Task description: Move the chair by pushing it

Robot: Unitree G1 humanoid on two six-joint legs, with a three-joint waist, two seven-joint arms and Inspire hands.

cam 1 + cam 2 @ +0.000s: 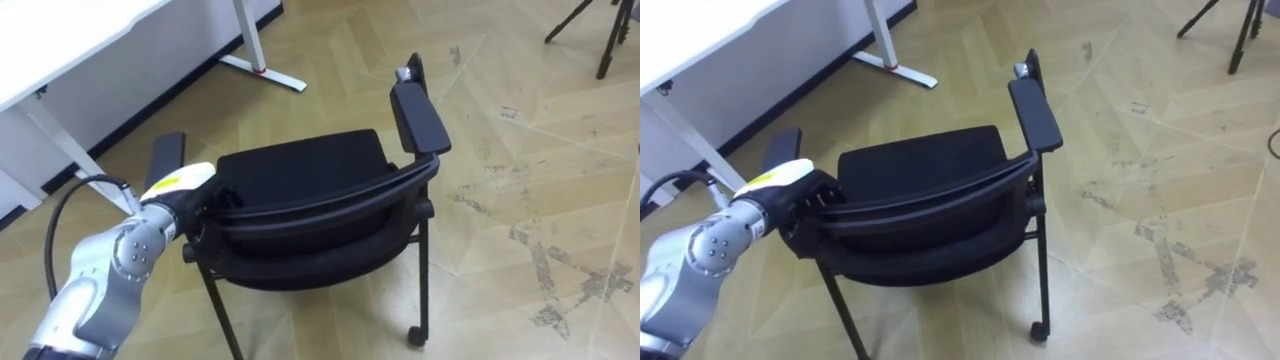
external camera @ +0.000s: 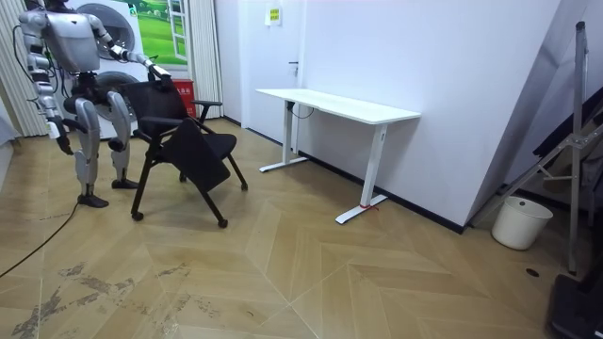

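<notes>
A black chair with padded armrests stands right in front of me, its curved backrest nearest to me. My left hand is at the left end of the backrest, its dark fingers curled over the top edge. In the room view I stand behind the chair at the room view's left, left arm stretched out to it. My right hand hangs down by my side.
A white desk with a metal foot stands to my front left, also seen as the desk along the wall. Tripod legs stand at the far right. A white bucket sits by the wall. Wooden floor lies open ahead.
</notes>
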